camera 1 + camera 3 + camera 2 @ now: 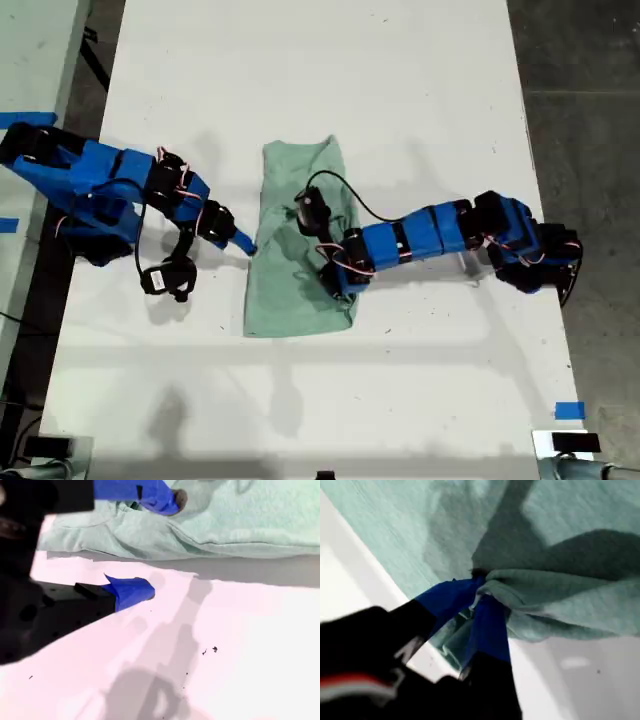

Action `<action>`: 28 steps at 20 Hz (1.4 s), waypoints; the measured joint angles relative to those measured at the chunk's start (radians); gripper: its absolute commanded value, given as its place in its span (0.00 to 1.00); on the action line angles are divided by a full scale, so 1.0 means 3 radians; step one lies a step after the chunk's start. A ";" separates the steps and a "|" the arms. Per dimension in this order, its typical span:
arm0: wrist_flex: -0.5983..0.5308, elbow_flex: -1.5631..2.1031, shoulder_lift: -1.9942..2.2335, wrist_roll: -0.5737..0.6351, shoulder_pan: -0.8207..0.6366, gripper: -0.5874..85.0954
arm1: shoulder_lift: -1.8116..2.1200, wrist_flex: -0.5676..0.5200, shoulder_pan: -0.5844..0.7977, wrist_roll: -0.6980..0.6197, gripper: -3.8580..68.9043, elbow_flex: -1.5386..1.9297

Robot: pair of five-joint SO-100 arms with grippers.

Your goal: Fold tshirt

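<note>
The pale mint-green tshirt [290, 190] lies folded into a narrow strip in the middle of the white table [420, 90]. My first gripper [335, 283] reaches in from the exterior view's right and is low on the shirt near its lower right corner. In the first wrist view it [480, 587] is shut on a bunched fold of the tshirt [395, 525]. My second gripper [243, 243] comes from the exterior view's left and sits at the shirt's left edge. It [147, 542] is open, one fingertip [132, 590] over bare table, the other against the tshirt [240, 520].
Blue tape marks [569, 410] sit near the table's bottom right corner in the exterior view. Another strip of blue tape [25, 118] lies on the pale surface at that view's left. Dark floor [590, 120] borders the table's right edge.
</note>
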 measured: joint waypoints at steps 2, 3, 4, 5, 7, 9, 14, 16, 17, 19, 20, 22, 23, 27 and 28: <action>0.0000 0.0000 0.0000 0.0000 0.0000 0.29 | -0.0036 -0.0061 0.0000 -0.0036 0.49 -0.0051; 0.0000 0.0000 0.0000 0.0000 0.0000 0.29 | -0.0036 -0.0061 -0.0005 -0.0077 0.47 -0.0051; 0.0000 0.0000 0.0000 0.0000 0.0000 0.29 | -0.0005 -0.0061 -0.0010 -0.0097 0.45 -0.0051; 0.0000 0.0000 0.0000 0.0000 0.0000 0.29 | 0.0036 -0.0031 -0.0010 -0.0118 0.43 -0.0051; 0.0000 0.0000 0.0000 0.0000 0.0000 0.29 | 0.0302 0.0174 -0.0010 -0.0164 0.43 -0.0046; 0.0010 0.0000 0.0000 0.0000 0.0000 0.29 | 0.0752 0.0414 -0.0010 -0.0240 0.45 -0.0046; 0.0010 -0.0082 -0.0010 0.0000 0.0005 0.28 | 0.1795 0.0823 0.0082 -0.0409 0.46 0.0020; 0.0000 -0.0240 -0.0205 -0.0005 0.0082 0.28 | 0.1892 0.0890 0.0174 -0.0430 0.45 0.0056; -0.0031 -0.0312 -0.0337 -0.0026 0.0128 0.28 | 0.1892 0.0900 0.0194 -0.0440 0.46 0.0077; -0.0153 -0.0378 -0.0573 -0.0097 0.0210 0.28 | 0.1892 0.0900 0.0189 -0.0450 0.46 0.0087; -0.0230 -0.0378 -0.0685 -0.0159 0.0266 0.28 | 0.1892 0.0900 0.0184 -0.0450 0.46 0.0087; -0.0378 -0.0383 -0.0946 -0.0307 0.0399 0.26 | 0.1892 0.0900 0.0189 -0.0465 0.45 0.0107; -0.0445 -0.0378 -0.1074 -0.0414 0.0465 0.22 | 0.1892 0.0900 0.0189 -0.0470 0.45 0.0118; -0.0777 -0.0378 -0.1329 -0.0634 0.0629 0.01 | 0.1892 0.0900 0.0189 -0.0470 0.45 0.0215; -0.0798 -0.0378 -0.1324 -0.0665 0.0644 0.01 | 0.1892 0.0900 0.0189 -0.0470 0.45 0.0251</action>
